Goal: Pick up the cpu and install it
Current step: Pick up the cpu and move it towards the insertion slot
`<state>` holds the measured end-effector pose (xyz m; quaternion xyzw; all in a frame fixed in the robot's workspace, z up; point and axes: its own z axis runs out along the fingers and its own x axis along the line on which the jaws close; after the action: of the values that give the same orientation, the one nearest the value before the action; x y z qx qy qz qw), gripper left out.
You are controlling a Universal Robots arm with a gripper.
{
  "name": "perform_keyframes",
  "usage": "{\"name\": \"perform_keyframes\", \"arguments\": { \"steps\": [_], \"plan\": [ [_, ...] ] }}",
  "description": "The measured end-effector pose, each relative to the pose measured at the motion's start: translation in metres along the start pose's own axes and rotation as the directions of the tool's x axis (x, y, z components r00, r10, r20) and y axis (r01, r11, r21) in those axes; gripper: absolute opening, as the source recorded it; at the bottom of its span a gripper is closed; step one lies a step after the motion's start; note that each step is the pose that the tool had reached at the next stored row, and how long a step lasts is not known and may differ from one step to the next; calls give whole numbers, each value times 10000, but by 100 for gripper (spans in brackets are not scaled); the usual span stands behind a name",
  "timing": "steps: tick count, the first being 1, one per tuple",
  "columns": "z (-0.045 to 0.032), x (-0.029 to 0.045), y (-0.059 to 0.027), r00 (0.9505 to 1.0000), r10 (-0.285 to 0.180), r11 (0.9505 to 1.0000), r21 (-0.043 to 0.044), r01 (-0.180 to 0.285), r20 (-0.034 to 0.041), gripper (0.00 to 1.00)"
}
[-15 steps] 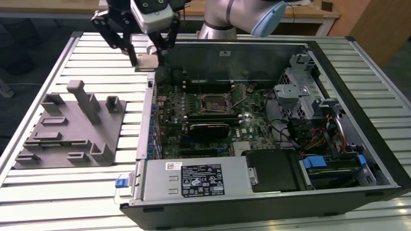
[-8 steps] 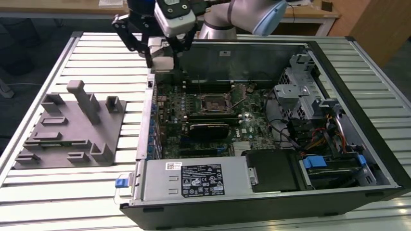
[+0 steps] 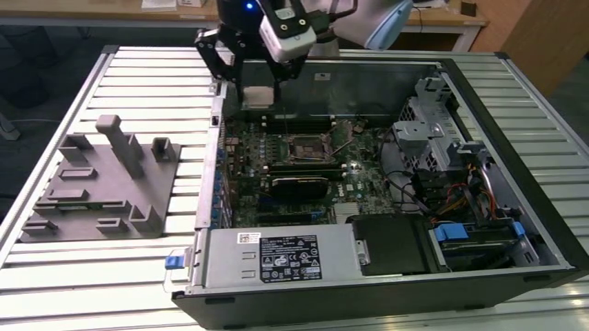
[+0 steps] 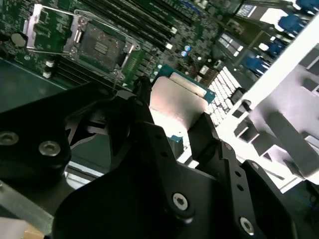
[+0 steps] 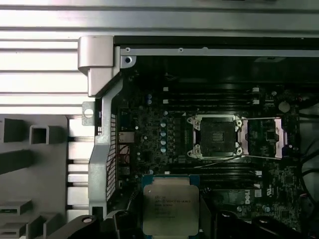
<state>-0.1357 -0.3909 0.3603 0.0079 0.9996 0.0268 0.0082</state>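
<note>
We see the gripper (image 3: 256,86) clamped on the cpu (image 5: 170,209), near the open socket (image 5: 218,135). Small print marks the cpu's top.

Likely a robotics lab, slatted metal bench (image 3: 92,276), opened computer case (image 3: 368,307)

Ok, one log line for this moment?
tool: shut on cpu | cpu: in air above motherboard, short of socket | socket: open, empty, retention frame swung aside | install: not yet done
</note>
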Motion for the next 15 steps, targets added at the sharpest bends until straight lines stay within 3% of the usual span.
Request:
{"name": "perform_keyframes", "arguments": {
  "steps": [15],
  "plan": [
    [287, -558, 78, 9999, 7, 10000, 1, -7, -138, 55]
  ]
}}
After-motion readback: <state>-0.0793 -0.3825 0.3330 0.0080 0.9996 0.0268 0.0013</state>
